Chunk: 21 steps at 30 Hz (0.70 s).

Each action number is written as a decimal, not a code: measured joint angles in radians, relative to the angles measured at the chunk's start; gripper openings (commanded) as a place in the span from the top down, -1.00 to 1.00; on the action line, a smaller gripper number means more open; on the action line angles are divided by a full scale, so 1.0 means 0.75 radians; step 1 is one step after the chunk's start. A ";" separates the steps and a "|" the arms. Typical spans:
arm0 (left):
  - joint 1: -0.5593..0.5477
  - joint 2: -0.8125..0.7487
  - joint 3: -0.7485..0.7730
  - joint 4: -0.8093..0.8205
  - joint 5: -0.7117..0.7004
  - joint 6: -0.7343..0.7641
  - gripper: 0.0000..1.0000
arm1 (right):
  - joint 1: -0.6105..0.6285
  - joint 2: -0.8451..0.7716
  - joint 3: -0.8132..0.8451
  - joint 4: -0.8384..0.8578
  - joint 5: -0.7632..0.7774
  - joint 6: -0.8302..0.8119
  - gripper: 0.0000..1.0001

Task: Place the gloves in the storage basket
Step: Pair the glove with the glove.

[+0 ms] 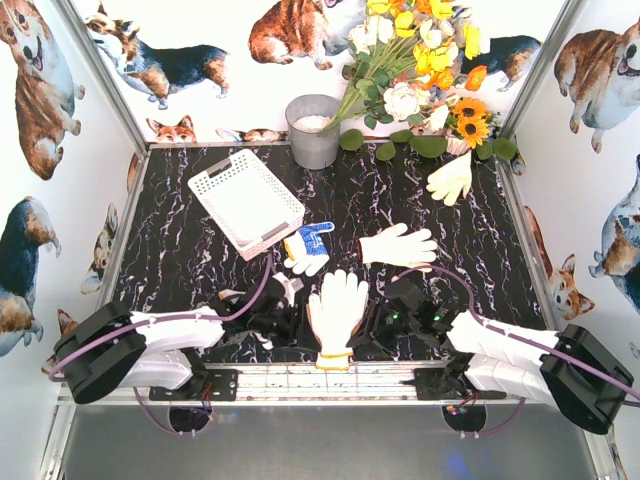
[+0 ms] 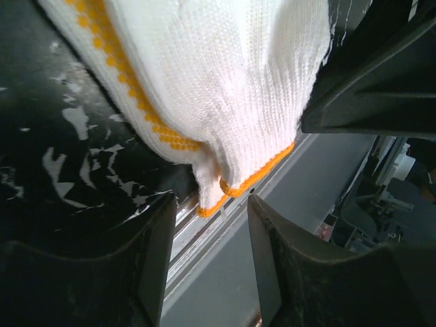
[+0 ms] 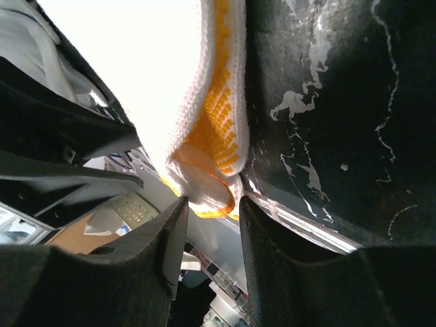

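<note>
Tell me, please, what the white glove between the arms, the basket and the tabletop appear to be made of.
White glove: knitted yarn, likely cotton, matte; stitch rows show close up, orange-edged cuff. Basket: probably moulded white plastic, smooth, with lattice sides. Tabletop: black, white-veined marble look, glossy; stone or printed laminate, I cannot tell.

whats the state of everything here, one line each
basket: empty, upright
bucket: upright, something white inside
orange-cuffed glove: flat at table's near edge
blue glove: flat beside basket
white glove: flat on table
cream glove: lying by flowers
left gripper: open at cuff
right gripper: at cuff, grip unclear
</note>
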<state>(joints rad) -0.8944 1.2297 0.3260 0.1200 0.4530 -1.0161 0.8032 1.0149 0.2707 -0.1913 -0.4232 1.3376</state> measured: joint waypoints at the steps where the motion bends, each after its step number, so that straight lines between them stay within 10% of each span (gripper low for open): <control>1: -0.016 0.014 0.000 0.016 -0.001 -0.011 0.24 | 0.000 0.011 0.000 0.008 -0.002 -0.001 0.27; 21: -0.104 0.046 -0.033 0.056 -0.062 -0.097 0.55 | 0.010 0.076 -0.008 0.101 -0.030 0.010 0.48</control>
<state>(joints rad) -0.9726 1.2640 0.3012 0.1619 0.4065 -1.0889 0.8104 1.0718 0.2649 -0.1154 -0.4454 1.3453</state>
